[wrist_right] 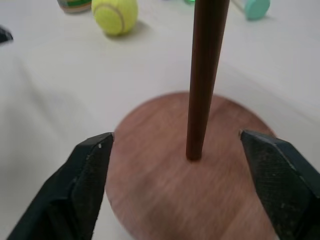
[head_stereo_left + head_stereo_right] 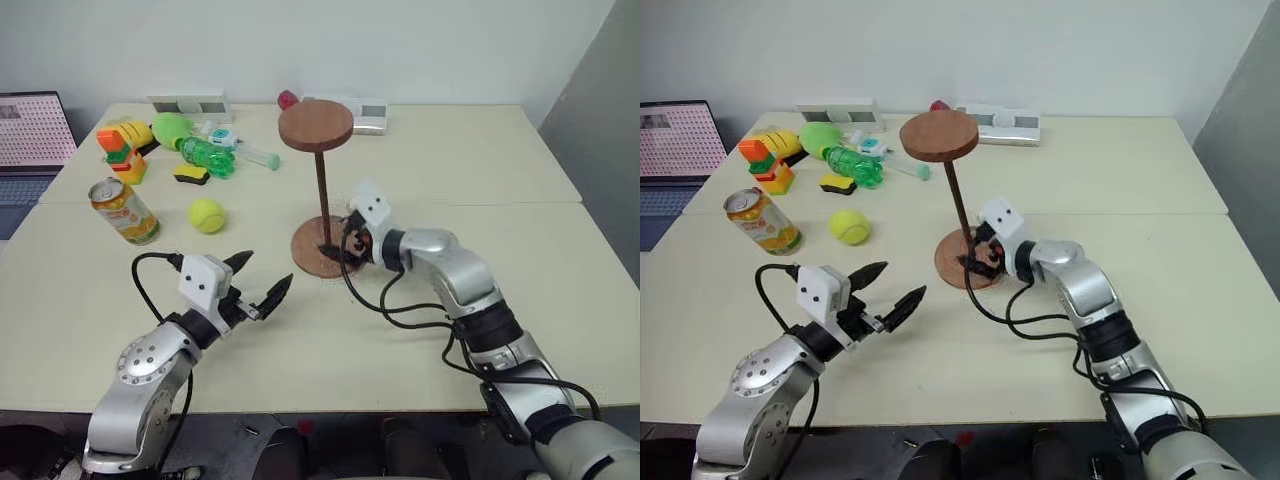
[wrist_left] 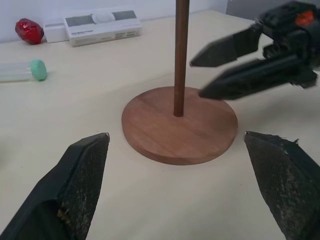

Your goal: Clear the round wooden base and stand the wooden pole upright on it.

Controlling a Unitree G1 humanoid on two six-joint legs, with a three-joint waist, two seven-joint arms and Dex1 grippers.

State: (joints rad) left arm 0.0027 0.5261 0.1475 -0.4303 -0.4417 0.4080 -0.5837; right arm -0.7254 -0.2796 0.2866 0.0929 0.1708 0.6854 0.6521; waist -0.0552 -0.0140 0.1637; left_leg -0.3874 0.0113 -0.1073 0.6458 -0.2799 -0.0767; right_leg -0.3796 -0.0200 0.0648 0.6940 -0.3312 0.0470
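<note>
Cream tabletop (image 2: 480, 215) below a white wall: the round wooden base (image 2: 322, 250) is bare and the wooden pole (image 2: 322, 205) stands upright on it, disc end up. Right gripper (image 2: 335, 251) hangs wide-jawed around its foot; left gripper (image 2: 258, 277) gapes apart. Tennis ball (image 2: 207, 215) and can (image 2: 123, 211) lie well aside, blocking nothing.

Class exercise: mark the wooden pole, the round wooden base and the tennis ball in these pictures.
wooden pole (image 2: 323, 195): left eye view, middle of the upright shaft.
round wooden base (image 3: 165, 137): left wrist view, bare top face of the disc.
tennis ball (image 2: 207, 215): left eye view, centre of the ball.
</note>
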